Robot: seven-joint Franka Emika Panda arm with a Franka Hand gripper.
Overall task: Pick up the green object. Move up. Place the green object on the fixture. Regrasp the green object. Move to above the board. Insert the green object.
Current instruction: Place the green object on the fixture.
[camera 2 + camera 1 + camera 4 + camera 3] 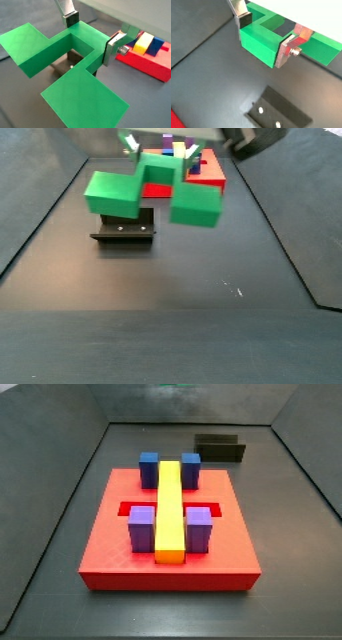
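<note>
**Green object aloft, fixture below**

Gripper (90, 34) clamped on the green object (63, 65), silver plates on either side of its raised middle section, side arms spread out beyond the jaws. In a side view the green object (154, 190) hangs clear of the floor, above and slightly forward of the fixture (123, 229). The fixture (278, 113) shows below the block in a wrist view, apart from it. The board (167, 529) sits well apart, with its yellow bar (170, 509) and blue and purple blocks.

Risks, as I judge them: the grip is narrow against wide arms, so the block could pivot in the pads. A descent off-centre could catch a side arm on the fixture's upright and twist the piece loose.
</note>
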